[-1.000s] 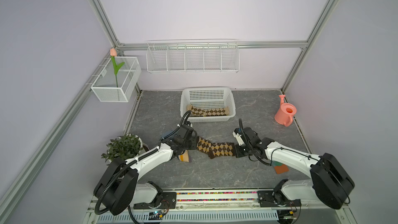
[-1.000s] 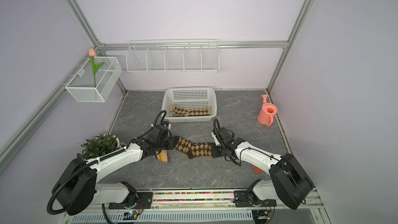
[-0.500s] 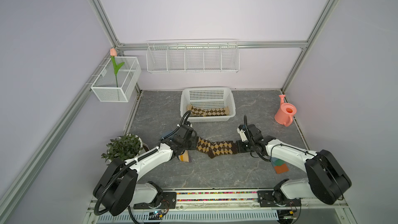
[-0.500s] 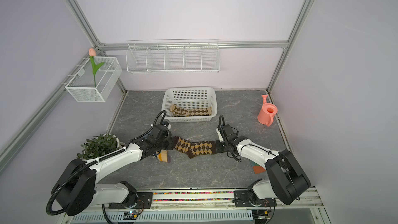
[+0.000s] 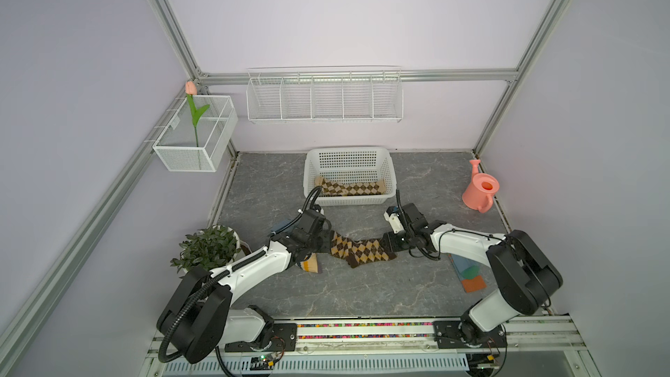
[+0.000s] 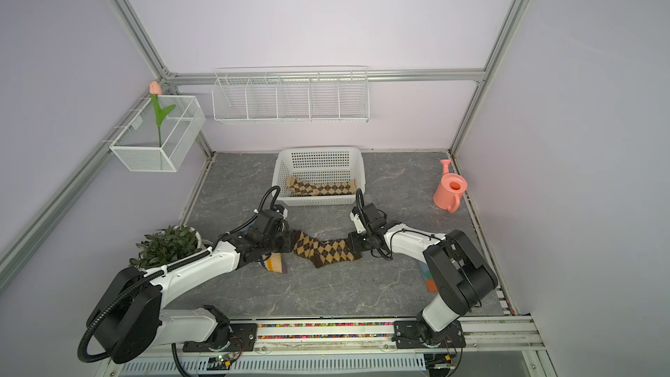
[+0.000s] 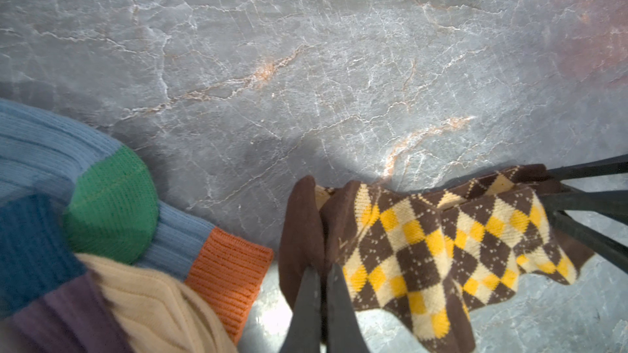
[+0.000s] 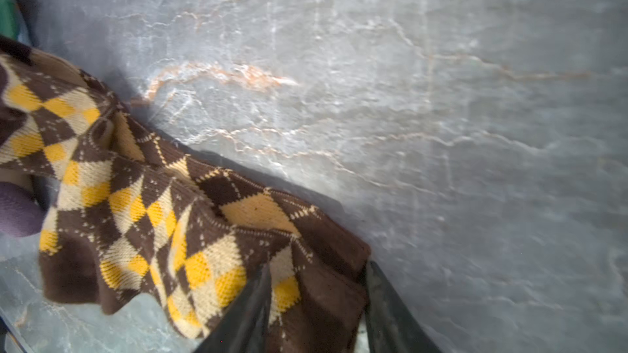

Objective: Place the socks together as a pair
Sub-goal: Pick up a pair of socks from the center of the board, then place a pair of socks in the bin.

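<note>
Pinching argyle socks (image 7: pixel 424 249) w/ L gripper (image 7: pixel 323 275)

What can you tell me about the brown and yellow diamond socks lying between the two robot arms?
The brown and yellow diamond socks are knitted, with dark brown, yellow and cream diamonds and plain brown ends. Two layers show, one lying on the other, stretched out a bit wrinkled on the grey table. The left gripper pinches the brown toes shut. The right gripper has its jaws apart around the other brown end.

Soft even light; wrist views blurred, glary
</note>
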### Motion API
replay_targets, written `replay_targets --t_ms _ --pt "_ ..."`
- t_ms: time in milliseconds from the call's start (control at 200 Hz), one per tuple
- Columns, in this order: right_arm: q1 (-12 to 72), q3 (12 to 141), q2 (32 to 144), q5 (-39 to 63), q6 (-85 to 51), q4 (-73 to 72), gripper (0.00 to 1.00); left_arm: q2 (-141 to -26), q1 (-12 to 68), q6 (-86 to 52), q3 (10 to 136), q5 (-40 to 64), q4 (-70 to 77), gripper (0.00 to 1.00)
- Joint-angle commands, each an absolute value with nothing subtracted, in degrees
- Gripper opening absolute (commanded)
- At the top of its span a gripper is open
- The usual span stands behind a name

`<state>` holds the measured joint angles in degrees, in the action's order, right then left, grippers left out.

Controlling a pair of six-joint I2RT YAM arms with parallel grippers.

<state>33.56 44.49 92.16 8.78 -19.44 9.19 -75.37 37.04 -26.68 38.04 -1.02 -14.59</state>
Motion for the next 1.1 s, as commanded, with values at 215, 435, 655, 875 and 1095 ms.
replay_targets --t_ms 215,435,655,875,1095 --pt "34.52 43.42 93.08 8.43 -19.79 10.42 0.08 -74.58 37.09 -26.76 38.51 0.67 -13.34 0.0" --pt "34.08 46.54 82.23 10.74 -19.22 13.99 0.07 -69.3 37.16 -26.42 44.43 3.03 -17.44 0.0" --pt "31.77 54.68 75.54 13.16 -16.69 20.71 0.07 -69.45 37.12 -23.73 54.83 2.26 -23.39 0.0" --pt "27.07 64.73 77.49 15.4 -14.25 23.77 0.07 -70.71 36.38 -19.56 62.69 -3.84 -24.11 0.0" --pt "22.93 79.45 87.33 20.12 -12.49 25.53 0.07 -79.19 32.5 -15.01 73.59 -7.17 -26.23 0.0"
